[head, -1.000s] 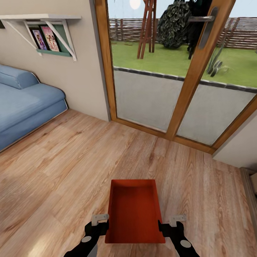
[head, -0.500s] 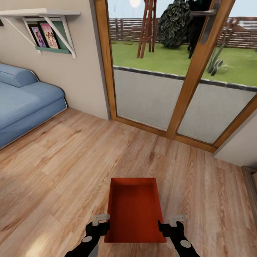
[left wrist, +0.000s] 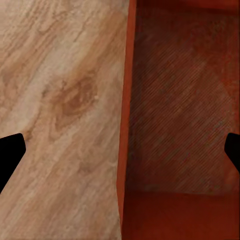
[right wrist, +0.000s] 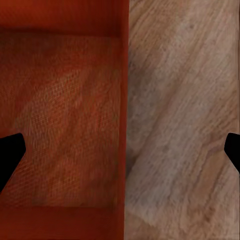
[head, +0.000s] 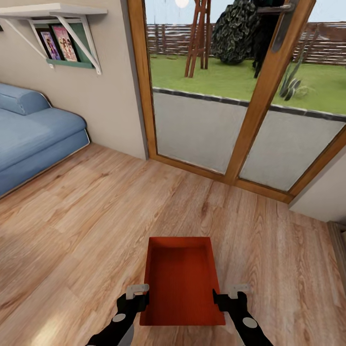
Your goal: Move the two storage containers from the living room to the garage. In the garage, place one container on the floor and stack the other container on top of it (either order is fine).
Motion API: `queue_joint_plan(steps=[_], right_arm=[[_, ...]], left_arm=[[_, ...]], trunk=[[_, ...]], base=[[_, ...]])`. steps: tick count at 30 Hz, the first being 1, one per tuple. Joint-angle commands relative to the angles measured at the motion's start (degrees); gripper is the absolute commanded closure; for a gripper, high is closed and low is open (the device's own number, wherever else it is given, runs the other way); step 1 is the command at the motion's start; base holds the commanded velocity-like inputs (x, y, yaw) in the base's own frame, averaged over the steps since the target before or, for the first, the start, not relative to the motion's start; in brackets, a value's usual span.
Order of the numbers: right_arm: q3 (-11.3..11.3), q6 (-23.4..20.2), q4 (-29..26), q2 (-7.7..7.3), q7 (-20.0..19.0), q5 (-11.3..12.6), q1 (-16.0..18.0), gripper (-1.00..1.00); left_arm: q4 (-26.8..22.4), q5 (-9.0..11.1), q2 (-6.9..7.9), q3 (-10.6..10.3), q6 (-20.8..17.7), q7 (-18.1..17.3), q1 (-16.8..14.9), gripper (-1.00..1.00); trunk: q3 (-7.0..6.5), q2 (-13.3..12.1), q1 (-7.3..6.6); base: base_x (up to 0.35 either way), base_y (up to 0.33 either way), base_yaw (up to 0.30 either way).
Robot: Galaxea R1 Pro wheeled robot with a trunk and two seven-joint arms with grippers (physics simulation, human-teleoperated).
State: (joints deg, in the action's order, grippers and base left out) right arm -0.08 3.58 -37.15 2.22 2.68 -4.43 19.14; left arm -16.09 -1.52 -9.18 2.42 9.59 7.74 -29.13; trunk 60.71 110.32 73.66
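Head view, nearest the robot: one orange-red storage container (head: 181,283), open top, empty inside, between both open grippers, not held, over the wood plank floor (head: 86,216). Left end effector (head: 136,299) sits at the container's left wall near its near corner; right end effector (head: 227,298) at the right wall, same height. Each straddles a side wall: one finger inside the box, one outside.

Left wrist view: container wall (left wrist: 126,100) runs thru the middle of the frame, box interior on one side, floor planks on the other. Dark fingertips (left wrist: 9,155) show at both frame edges, far apart, wall between them & not touching either tip. So left end effector is spread wide around the wall, not pinching it.

Right wrist view: same setup mirrored. Wall (right wrist: 124,110) down the middle, fingertips (right wrist: 10,155) at the frame edges, well apart from the wall. Right end effector also spread wide.

Can't tell from the pics if the container rests on the floor or is lifted.

Further out: blue sofa (head: 33,139) at far left against a beige wall (head: 105,101). Above it a white bracket shelf (head: 57,9) w/ framed pictures (head: 60,43) under it. Ahead: wood-framed glass doors (head: 230,96), metal handle (head: 281,24) upper right; lawn (head: 216,79), fence & a dark shrub (head: 235,31) beyond the glass.
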Motion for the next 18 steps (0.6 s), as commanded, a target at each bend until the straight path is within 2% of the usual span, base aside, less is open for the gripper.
queue_joint_plan(steps=[1, 18], right_arm=[[0.0, 0.1, -0.8, 0.01, 0.3, -0.5, 0.0, -1.00], [0.0, 0.0, -1.8, -0.03, 0.3, -0.3, 0.0, -1.00]], left_arm=[[-0.2, -0.2, -0.17, 0.2, 0.2, 0.1, 0.0, -1.00], [-0.7, -0.2, -0.30, 0.2, 0.3, 0.1, -0.1, -1.00]], trunk=[[0.22, 0.4, 0.22], [3.27, 7.2, 3.95]], base=[[0.000, 0.000, 0.000], [0.000, 0.000, 0.000]])
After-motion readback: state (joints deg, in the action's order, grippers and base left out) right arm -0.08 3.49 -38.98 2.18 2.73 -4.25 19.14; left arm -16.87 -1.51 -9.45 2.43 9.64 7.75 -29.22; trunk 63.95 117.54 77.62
